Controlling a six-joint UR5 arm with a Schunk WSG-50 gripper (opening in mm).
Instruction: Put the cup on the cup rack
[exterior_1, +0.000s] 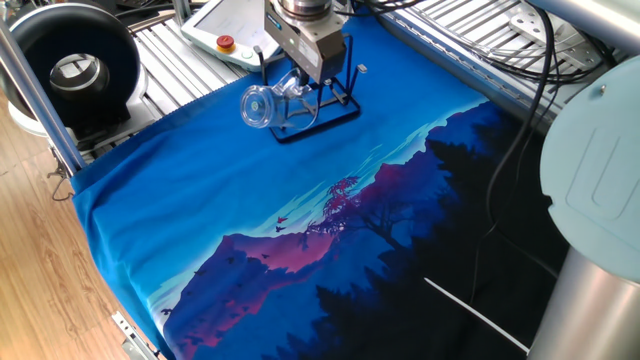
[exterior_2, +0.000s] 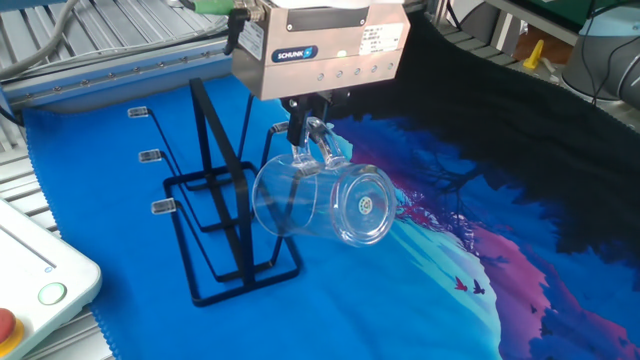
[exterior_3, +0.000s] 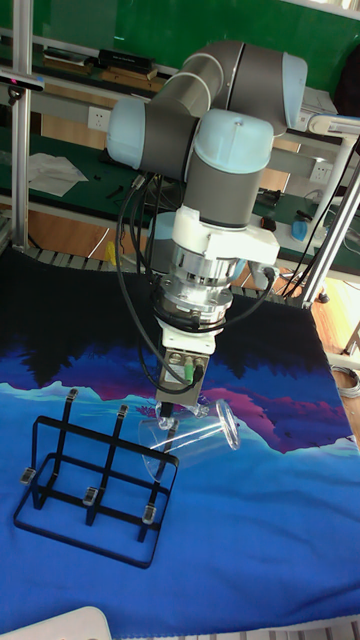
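The clear glass cup (exterior_2: 318, 202) hangs on its side above the blue cloth, base toward the camera. My gripper (exterior_2: 311, 131) is shut on its loop handle from above. The cup's open mouth faces the black wire cup rack (exterior_2: 215, 205) and overlaps the rack's near edge; I cannot tell whether they touch. In one fixed view the cup (exterior_1: 262, 106) hangs at the rack's (exterior_1: 325, 105) left, under the gripper (exterior_1: 301, 84). The tall view shows the cup (exterior_3: 190, 437) tilted over the rack's (exterior_3: 95, 480) right end, held by the gripper (exterior_3: 171, 411).
A white pendant with a red button (exterior_1: 226, 42) lies behind the rack on the metal slats (exterior_1: 170, 60). A black round device (exterior_1: 72, 70) stands at the far left. The cloth (exterior_1: 300, 230) runs to the table's front edge. Cables (exterior_1: 530, 110) hang at the right.
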